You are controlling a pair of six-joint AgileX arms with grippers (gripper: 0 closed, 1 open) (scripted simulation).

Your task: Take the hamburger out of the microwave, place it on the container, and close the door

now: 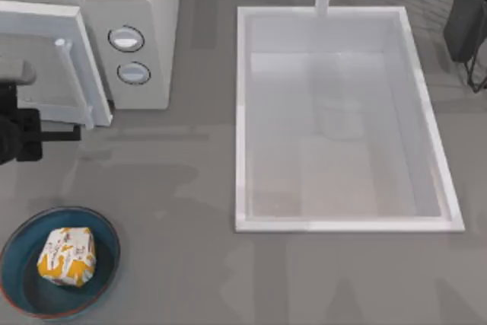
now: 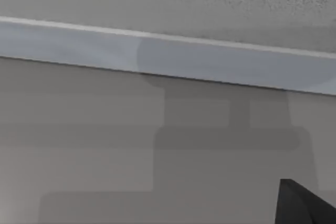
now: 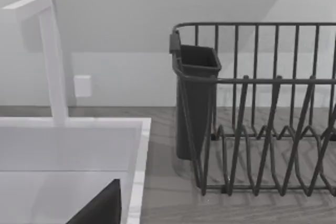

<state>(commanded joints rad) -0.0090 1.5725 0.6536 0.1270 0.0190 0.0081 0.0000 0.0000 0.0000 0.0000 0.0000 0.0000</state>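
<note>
Hamburger lies wrapped in the container, the blue dish at about 8 o'clock on the table, so only the door is left to close. That door stands partly open off the microwave, up at 10 o'clock, its slim bar handle facing the table.

Left gripper sits just outside the door at 9 o'clock, dark fingers pointing toward the panel's lower edge; whether they are open or closed I cannot tell.

As I judge it, the door is light, rigid and hinged, so it needs no grasp: a flat push on the outer face near the handle, away from the hinge, should swing it home.

Right arm is parked out of the top view, facing the dish rack beside the sink.
</note>
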